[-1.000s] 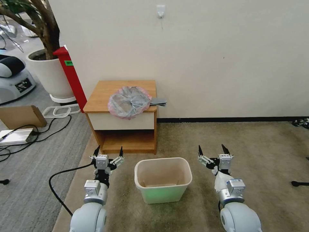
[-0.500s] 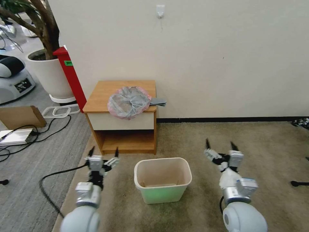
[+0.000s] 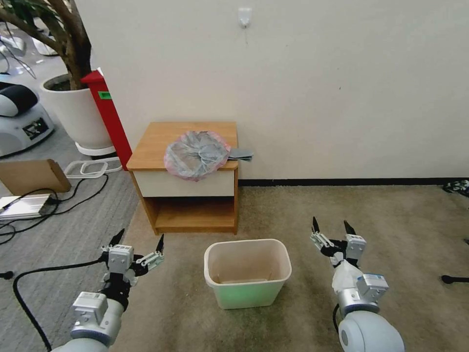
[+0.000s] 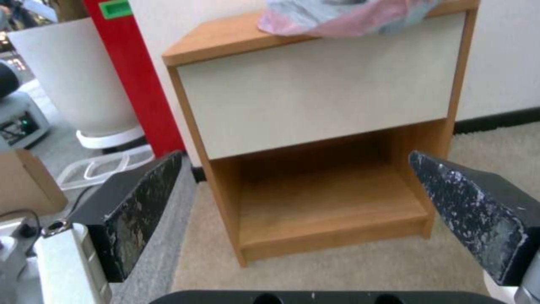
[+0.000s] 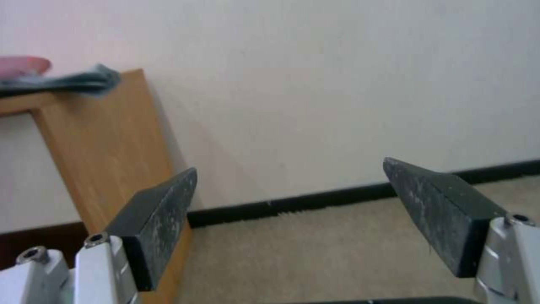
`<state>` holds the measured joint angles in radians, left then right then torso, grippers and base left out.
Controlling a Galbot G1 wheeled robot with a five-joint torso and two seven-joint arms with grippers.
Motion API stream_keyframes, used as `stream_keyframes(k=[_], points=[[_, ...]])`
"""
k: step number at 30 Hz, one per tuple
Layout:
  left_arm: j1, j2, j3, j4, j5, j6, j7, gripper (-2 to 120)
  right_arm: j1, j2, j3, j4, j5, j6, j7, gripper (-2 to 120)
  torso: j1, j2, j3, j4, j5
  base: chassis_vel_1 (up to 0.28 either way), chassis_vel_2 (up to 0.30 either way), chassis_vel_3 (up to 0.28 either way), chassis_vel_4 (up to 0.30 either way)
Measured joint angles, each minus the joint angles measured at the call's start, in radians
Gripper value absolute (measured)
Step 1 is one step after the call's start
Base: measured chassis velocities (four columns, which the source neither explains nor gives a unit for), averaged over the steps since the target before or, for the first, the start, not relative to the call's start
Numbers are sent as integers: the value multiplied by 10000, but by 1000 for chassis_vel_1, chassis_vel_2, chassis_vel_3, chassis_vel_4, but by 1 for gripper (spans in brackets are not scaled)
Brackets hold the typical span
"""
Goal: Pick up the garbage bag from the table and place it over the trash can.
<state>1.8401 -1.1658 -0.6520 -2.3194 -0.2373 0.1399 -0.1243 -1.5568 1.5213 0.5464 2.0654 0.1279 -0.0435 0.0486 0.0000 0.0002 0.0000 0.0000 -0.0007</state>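
The garbage bag (image 3: 196,154), grey crinkly plastic with a pink rim, lies crumpled on the front right of the table (image 3: 152,143), hanging slightly over its drawer front. The left wrist view catches the bag (image 4: 343,14) on the table (image 4: 315,90). The cream trash can (image 3: 247,272) stands empty on the carpet in front of the table. My left gripper (image 3: 138,238) hovers open, left of the can. My right gripper (image 3: 331,226) is open too, right of the can. Both are short of the bag.
A red board (image 3: 108,115) leans by the table's left side, with a large white plant pot (image 3: 75,112) behind it. Cables (image 3: 53,205), a cardboard box (image 3: 31,176) and a clear tray (image 3: 90,168) lie on the grey floor at left. The bag's folded grey tail sticks out over the table's right edge.
My left arm has swung out to the left and higher, away from the trash can. My right gripper shifted slightly right and up. Bag, table and can are unmoved.
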Motion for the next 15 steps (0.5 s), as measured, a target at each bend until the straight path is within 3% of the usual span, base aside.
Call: stream_keyframes(k=[7,11,12,14,15], points=[[111,42,-113,-220,-170,56,-76,100,1588,-824,-770,-667,1448,-476,219,88,0,0,1,0,8,0,0,0,0],[281,57,-226,-327,-173,39,-92,100,3255,-1237,-1603,-1131,4585,-1239,805,89,0,-1,1,3,7,0,0,0,0],[281,57,-226,-327,-173,39,-92,100,3255,-1237,-1603,-1131,4585,-1239,805,89,0,-1,1,3,7,0,0,0,0],[312,52,-238,-355,-173,25,-96,100,4001,-1155,-2067,-1363,6685,-1631,1479,89,0,-1,2,2,6,0,0,0,0],[312,52,-238,-355,-173,25,-96,100,4001,-1155,-2067,-1363,6685,-1631,1479,89,0,-1,2,2,6,0,0,0,0]])
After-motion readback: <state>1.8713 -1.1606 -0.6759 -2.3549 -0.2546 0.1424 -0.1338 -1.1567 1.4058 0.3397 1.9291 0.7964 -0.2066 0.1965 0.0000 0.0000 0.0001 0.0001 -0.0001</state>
